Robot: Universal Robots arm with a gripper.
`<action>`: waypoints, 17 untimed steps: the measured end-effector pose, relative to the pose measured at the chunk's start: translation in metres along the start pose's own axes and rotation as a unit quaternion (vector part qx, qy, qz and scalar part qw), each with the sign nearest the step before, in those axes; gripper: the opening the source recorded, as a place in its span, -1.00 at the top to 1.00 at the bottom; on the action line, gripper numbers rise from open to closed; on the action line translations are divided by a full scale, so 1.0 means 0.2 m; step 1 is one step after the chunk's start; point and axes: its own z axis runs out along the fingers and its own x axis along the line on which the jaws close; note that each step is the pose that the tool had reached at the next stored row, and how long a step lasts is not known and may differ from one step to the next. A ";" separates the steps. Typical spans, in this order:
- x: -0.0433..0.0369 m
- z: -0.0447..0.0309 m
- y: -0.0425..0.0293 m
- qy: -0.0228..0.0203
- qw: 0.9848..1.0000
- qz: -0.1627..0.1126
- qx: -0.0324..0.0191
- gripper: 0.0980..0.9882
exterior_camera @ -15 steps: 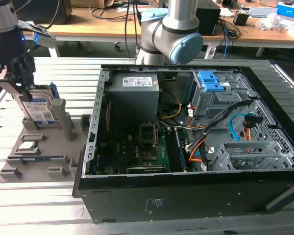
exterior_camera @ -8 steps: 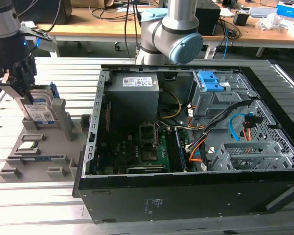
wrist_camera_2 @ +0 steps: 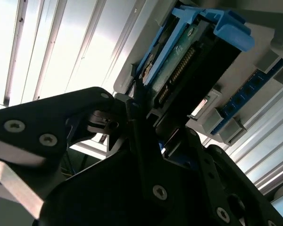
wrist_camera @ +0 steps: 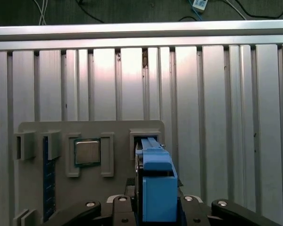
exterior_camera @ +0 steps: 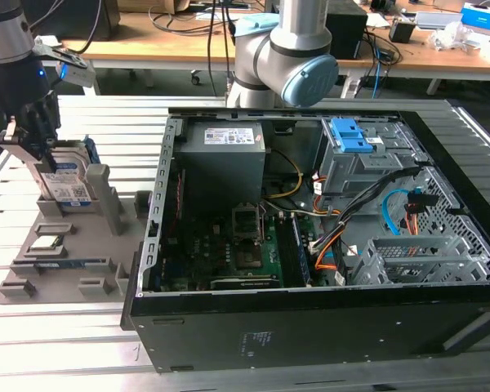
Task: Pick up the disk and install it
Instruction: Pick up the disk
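Note:
The disk (exterior_camera: 65,186) stands on edge in a slot of the grey holder tray (exterior_camera: 73,249) at the exterior view's left, its white-and-blue label facing out. My gripper (exterior_camera: 34,151) sits over its top corner. In the first wrist view the disk's blue side rail (wrist_camera: 155,188) lies between the two fingers of the gripper (wrist_camera: 154,202), which are still open around it. In the second wrist view the disk (wrist_camera_2: 188,61) shows its connector edge and blue rails, with a black finger (wrist_camera_2: 132,110) against its side.
The open computer case (exterior_camera: 159,245) fills the middle and right, with the power-supply box (exterior_camera: 224,163), a drive cage with blue latches (exterior_camera: 351,143), loose cables (exterior_camera: 392,212) and a metal bay (exterior_camera: 416,257). A processor chip (wrist_camera: 87,151) lies in the tray.

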 end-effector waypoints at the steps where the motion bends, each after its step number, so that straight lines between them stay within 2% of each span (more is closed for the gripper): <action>1: 0.000 0.000 0.000 0.000 1.000 0.000 0.000 0.40; 17: 0.000 -0.003 0.000 0.002 1.000 0.000 0.000 0.40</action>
